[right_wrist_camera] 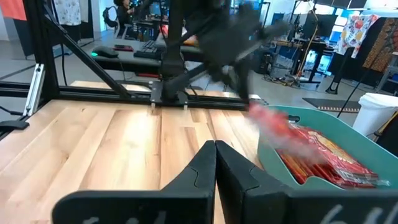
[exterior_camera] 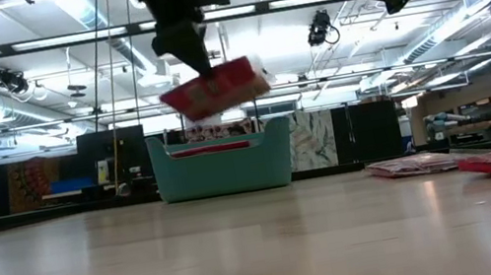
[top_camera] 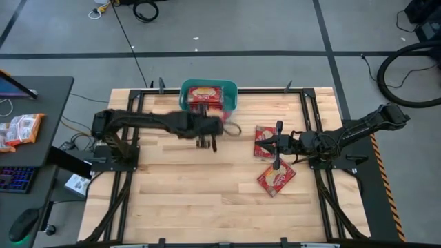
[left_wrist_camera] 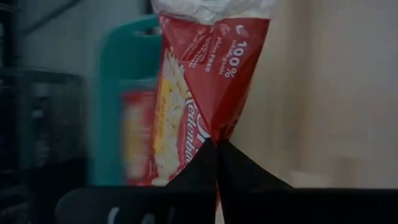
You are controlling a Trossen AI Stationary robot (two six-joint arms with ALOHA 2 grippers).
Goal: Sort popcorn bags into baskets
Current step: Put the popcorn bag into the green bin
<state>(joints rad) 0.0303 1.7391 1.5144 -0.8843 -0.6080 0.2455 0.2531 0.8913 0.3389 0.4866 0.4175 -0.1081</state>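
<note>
My left gripper is shut on a red popcorn bag, held in the air just in front of the teal basket. The basket stands at the table's far edge, with red popcorn bags lying inside it. Two more popcorn bags lie flat on the table at the right. My right gripper hovers shut over those two, touching nothing. The right wrist view shows the basket and the blurred left arm with its bag. My left gripper pinches the popcorn bag between its two fingers at one end, where the wrapper puckers to a narrow point. The fingers slant down at it from above. The bag is lifted clear of the table and juts out tilted beyond the fingertips.
Black frame rails run along the table's edges. A side table at the left carries an orange-and-white packet and a keyboard. Bare wood lies across the table's near half.
</note>
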